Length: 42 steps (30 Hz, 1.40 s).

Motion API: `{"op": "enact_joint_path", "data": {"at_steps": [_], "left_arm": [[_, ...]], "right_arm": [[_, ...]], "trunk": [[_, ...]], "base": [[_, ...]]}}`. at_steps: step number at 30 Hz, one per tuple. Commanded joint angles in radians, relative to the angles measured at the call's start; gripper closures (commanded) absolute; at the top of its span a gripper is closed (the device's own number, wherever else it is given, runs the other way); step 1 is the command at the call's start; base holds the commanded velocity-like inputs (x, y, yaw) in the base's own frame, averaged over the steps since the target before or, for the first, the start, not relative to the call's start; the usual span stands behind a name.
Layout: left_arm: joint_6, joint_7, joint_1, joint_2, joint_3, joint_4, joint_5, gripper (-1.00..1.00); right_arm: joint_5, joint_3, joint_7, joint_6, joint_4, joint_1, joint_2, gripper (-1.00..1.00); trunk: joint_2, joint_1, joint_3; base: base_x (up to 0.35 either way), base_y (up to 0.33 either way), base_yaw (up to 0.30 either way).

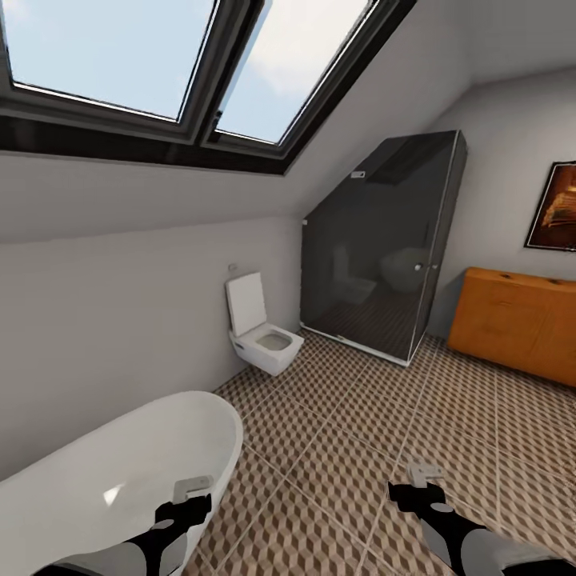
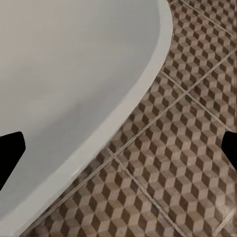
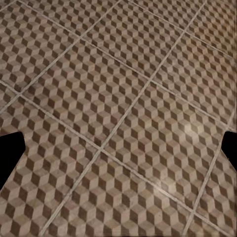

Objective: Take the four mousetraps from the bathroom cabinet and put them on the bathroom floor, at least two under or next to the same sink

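Tiled floor (image 3: 118, 98); head cam adds cabinet (image 1: 516, 320).

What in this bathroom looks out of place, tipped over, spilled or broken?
Nothing stands out. The floor shows no spill, the toilet has its lid up, and the bathtub, shower cabin and cabinet look intact and in place. Both grippers, left and right, hold nothing.

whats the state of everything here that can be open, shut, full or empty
toilet: lid up, bowl open
shower door: shut
cabinet: drawers shut, small dark things, likely mousetraps, visible on top
bathtub: empty
skylight: shut, as far as can be seen
left end effector: open, holding nothing, over the bathtub rim
right end effector: open, holding nothing, over the floor
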Motion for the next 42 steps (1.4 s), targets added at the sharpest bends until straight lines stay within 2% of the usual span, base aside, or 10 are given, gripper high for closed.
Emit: {"op": "enact_joint_path", "data": {"at_steps": [1, 42], "left_arm": [[-0.006, 0.002, -0.002, -0.001, -0.008, 0.004, 0.006, -1.00], [-0.009, -0.002, 0.002, -0.007, -0.010, 0.016, 0.007, -1.00]], "right_arm": [[-0.010, 0.009, -0.001, -0.003, 0.001, 0.000, 0.000, -1.00], [-0.009, 0.009, -0.001, -0.003, 0.001, 0.000, 0.000, -1.00]], "trunk": [[-0.001, 0.000, 0.000], [-0.001, 0.000, 0.010]], "base": [[0.000, 0.000, -0.268], [0.000, 0.000, -0.268]]}}
